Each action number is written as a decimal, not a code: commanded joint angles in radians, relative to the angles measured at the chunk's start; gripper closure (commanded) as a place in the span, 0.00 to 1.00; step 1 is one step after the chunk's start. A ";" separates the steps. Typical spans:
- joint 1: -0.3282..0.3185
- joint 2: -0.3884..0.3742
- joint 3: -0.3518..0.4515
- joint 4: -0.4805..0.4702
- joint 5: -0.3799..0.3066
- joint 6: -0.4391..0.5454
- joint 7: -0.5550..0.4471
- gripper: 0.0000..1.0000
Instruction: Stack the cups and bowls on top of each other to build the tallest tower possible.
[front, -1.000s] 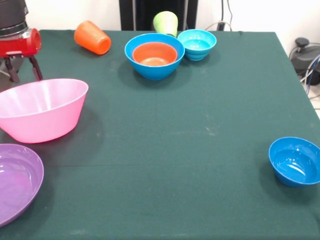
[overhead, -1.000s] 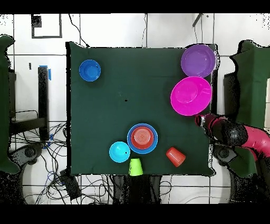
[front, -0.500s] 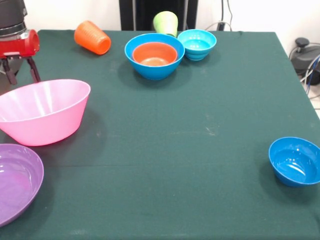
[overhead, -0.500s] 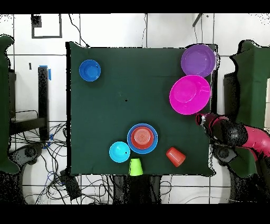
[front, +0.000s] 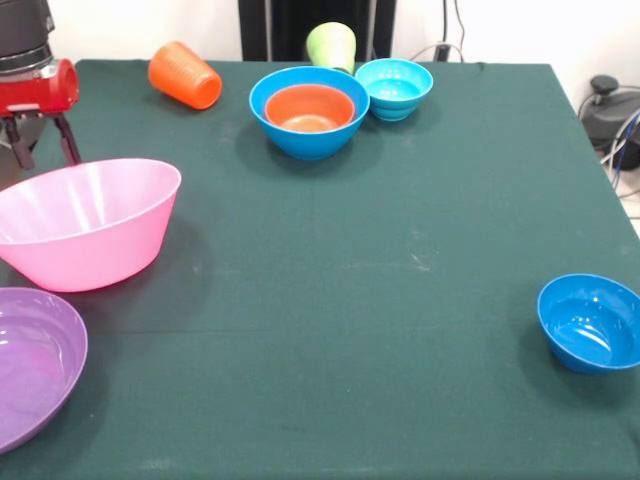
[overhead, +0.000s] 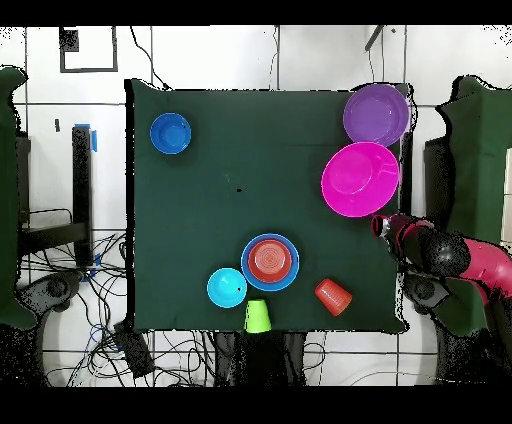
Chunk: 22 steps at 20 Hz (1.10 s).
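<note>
Pincer (front: 40, 140) position matches half a second ago; against the frame a full second back, the arm (front: 38, 85) has shifted slightly and the pink bowl (front: 85, 235) has been nudged a little toward the middle of the worktop (front: 400, 250). Everything else lies where it did.

Seen from the front, the pincer hangs at the left edge, just behind the pink bowl's rim, its two dark fingers (front: 68, 138) spread apart and holding nothing; whether a tip touches the rim cannot be told. In the overhead view the arm's end (overhead: 385, 226) sits just beside the pink bowl (overhead: 360, 179).

Going left to right in the front view: the purple bowl (front: 30, 365) lies at the near left corner, just beside the pink bowl. The orange cup (front: 184, 75) lies on its side at the far edge. The orange bowl (front: 309, 108) is nested inside the medium blue bowl (front: 309, 135), the only stack so far. The green cup (front: 331, 46) lies on its side behind them, and the cyan bowl (front: 394, 88) is just beside the blue one. The dark blue bowl (front: 590, 322) sits alone at the near right, well apart from the rest.
</note>
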 joint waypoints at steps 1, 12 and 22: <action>0.021 0.028 -0.003 0.035 -0.088 -0.027 -0.249 0.00; 0.114 0.097 0.011 -0.152 -0.063 0.113 -0.348 0.00; 0.181 0.175 0.023 -0.316 -0.047 0.189 -0.464 0.00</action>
